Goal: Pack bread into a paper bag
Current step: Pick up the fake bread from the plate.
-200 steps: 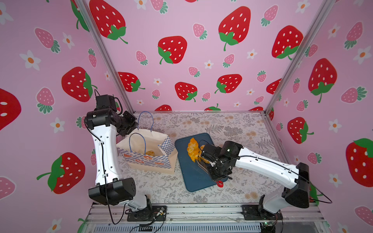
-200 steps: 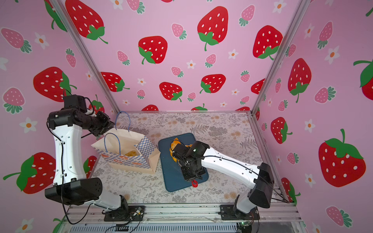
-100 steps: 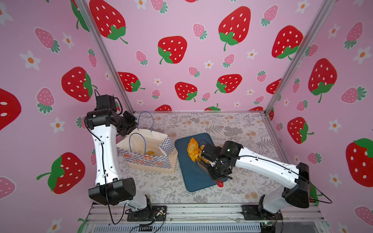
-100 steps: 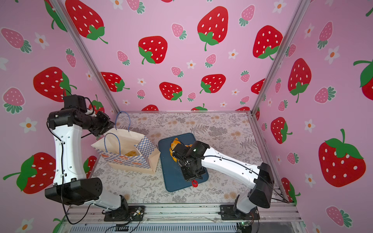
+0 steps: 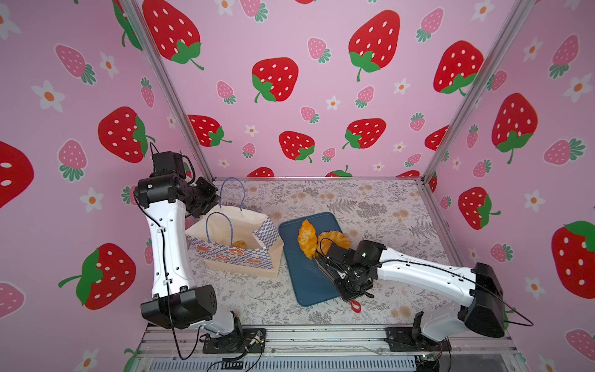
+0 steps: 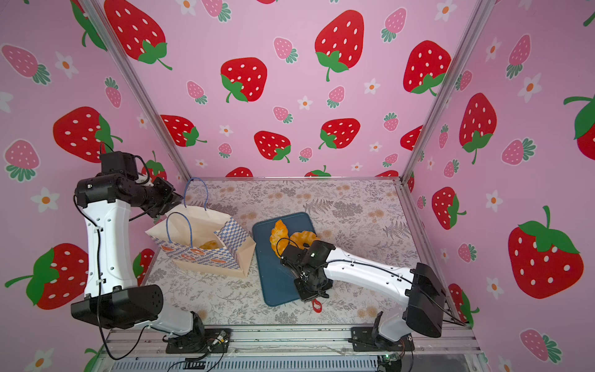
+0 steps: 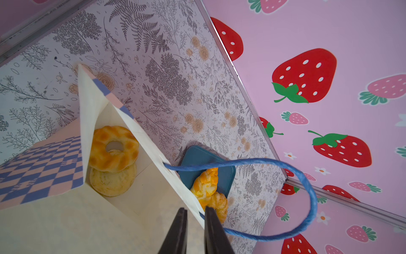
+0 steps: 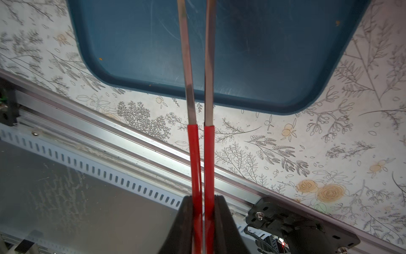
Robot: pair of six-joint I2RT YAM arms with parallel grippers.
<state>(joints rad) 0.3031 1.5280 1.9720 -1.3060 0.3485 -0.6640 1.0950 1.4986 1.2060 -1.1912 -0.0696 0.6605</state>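
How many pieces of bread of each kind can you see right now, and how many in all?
Twisted rings: 2, packed ring in the bag, loose ring on the tray
Croissant: 1, on the tray
Bun: 1, in the bag under the packed ring
Total: 4

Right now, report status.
Left gripper pinching paper bag rim. Right gripper clamped on tongs. Ring, bun bagged; croissant, second ring on tray. Bag mouth open.

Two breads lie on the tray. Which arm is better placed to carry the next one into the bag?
Right. The right fingers hold tongs over the tray, near the croissant. The left fingers pinch the paper bag rim, holding it open.
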